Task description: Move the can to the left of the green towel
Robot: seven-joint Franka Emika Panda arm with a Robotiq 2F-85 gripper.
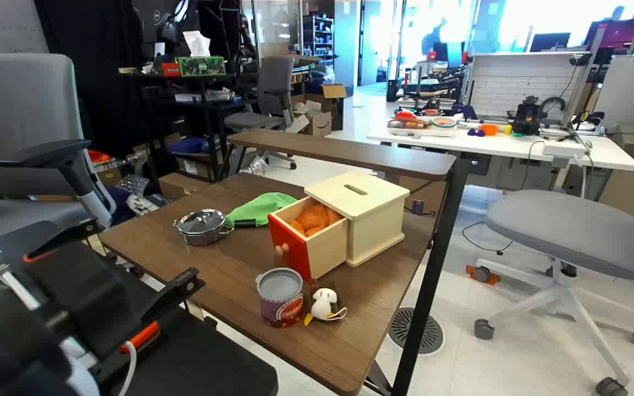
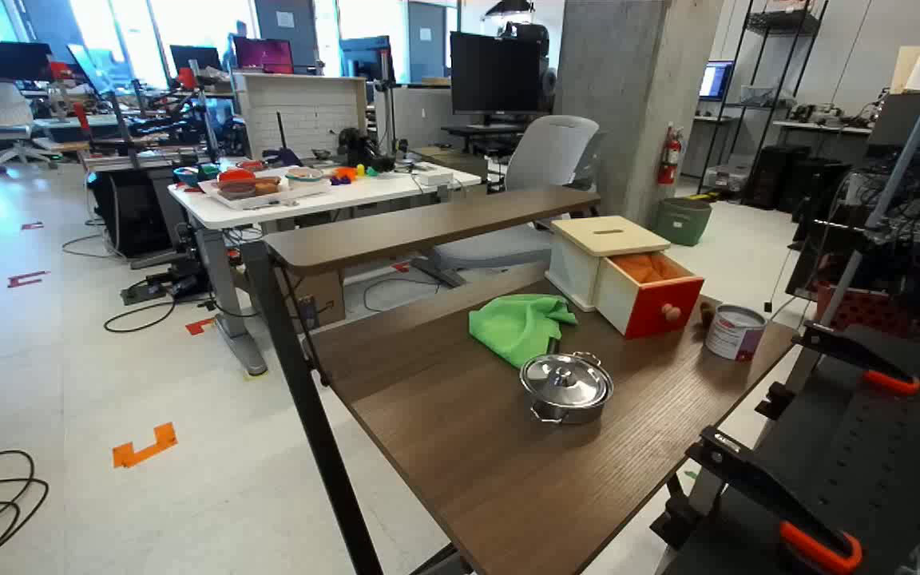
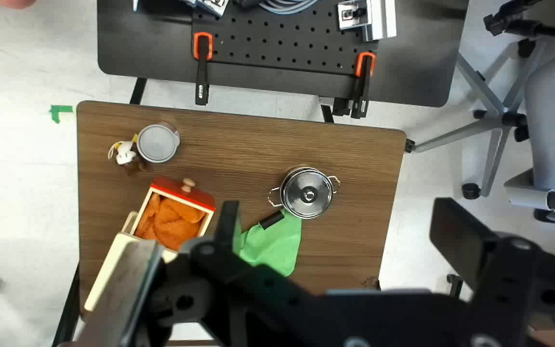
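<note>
The can (image 1: 280,300) is grey-topped with a purple and red label. It stands upright near the table edge in both exterior views (image 2: 735,334), and at upper left in the wrist view (image 3: 158,143). The green towel (image 1: 262,208) lies crumpled between the box and the pot; it also shows in an exterior view (image 2: 520,327) and the wrist view (image 3: 275,243), partly hidden by a finger there. My gripper (image 3: 337,221) is open and empty, high above the table, its fingers wide apart. It does not show in the exterior views.
A lidded steel pot (image 3: 308,193) touches or nearly touches the towel. A wooden box (image 1: 358,209) has its red-fronted drawer (image 2: 656,299) pulled out, with orange cloth inside. A small plush toy (image 1: 323,304) lies against the can. A raised shelf (image 2: 444,228) spans the table's far side.
</note>
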